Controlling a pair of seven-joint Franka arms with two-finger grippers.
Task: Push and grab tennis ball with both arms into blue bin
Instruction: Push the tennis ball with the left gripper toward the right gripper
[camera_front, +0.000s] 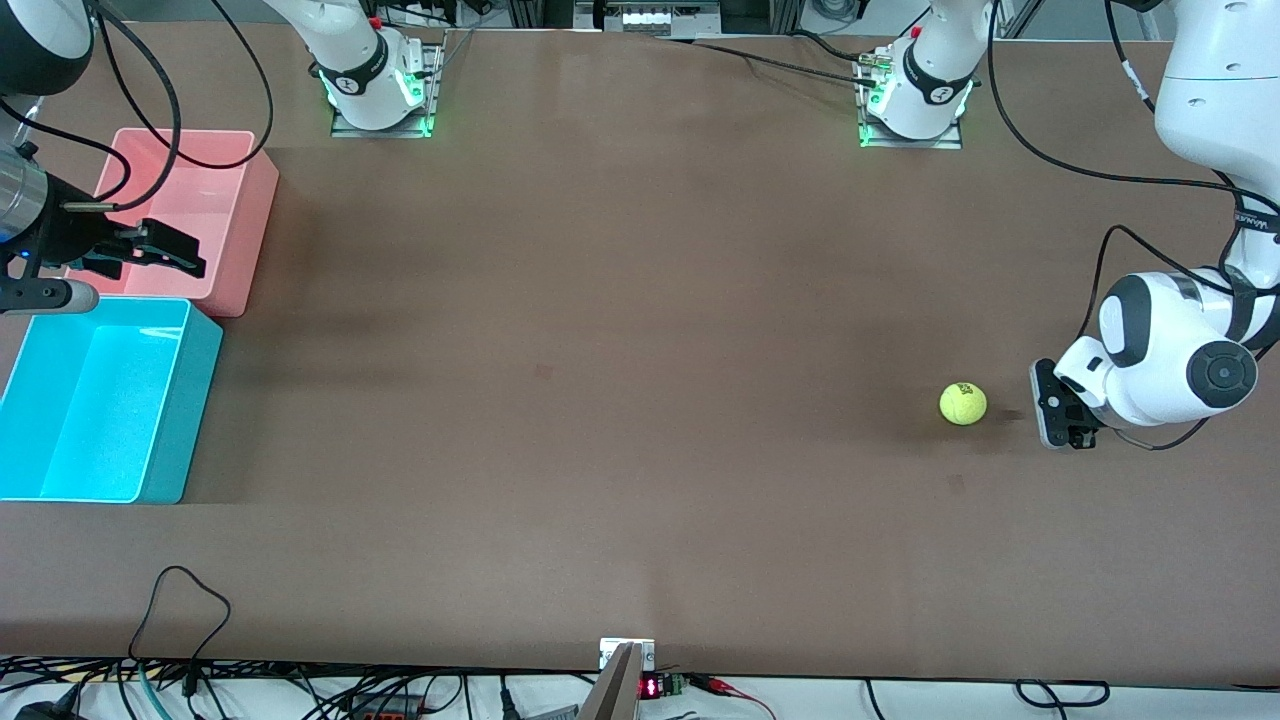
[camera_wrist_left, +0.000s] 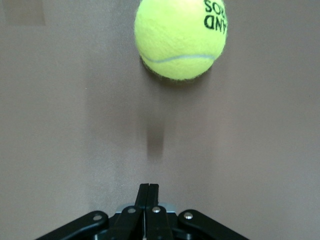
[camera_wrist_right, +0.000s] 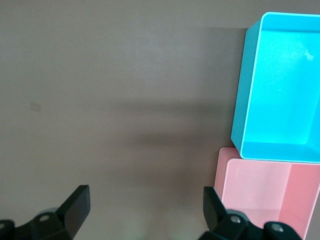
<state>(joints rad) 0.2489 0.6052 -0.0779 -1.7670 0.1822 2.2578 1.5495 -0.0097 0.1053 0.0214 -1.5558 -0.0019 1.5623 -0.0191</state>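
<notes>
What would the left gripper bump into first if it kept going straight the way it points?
Probably the table top. The left gripper, shut and low over the table, points almost straight down at it, with the tennis ball off to the side.

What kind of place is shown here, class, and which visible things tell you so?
Probably a robotics lab bench: two arms bolted to a brown table, loose cables along its edge, and test props, a tennis ball, a blue bin and a pink bin.
</notes>
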